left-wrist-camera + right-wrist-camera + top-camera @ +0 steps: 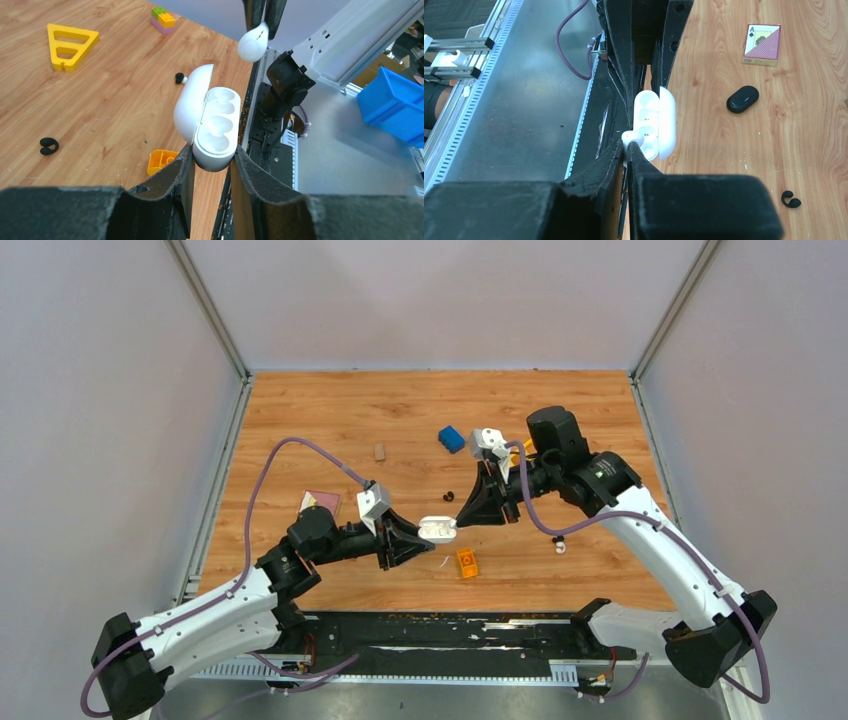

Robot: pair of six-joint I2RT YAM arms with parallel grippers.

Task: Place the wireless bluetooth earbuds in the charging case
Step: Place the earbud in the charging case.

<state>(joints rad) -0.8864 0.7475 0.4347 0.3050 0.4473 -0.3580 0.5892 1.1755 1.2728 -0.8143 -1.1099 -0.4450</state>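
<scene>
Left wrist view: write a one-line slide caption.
Left gripper holds the open white oval charging case; right gripper holds a white earbud nearby.

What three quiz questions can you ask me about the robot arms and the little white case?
1. Fill in: the right gripper pinches an ____.
2. True or false: the lid of the case is shut.
3. Which holds the case? A the left gripper; B the right gripper.

Key: 1 earbud; 2 false, the lid is open; 3 A.
</scene>
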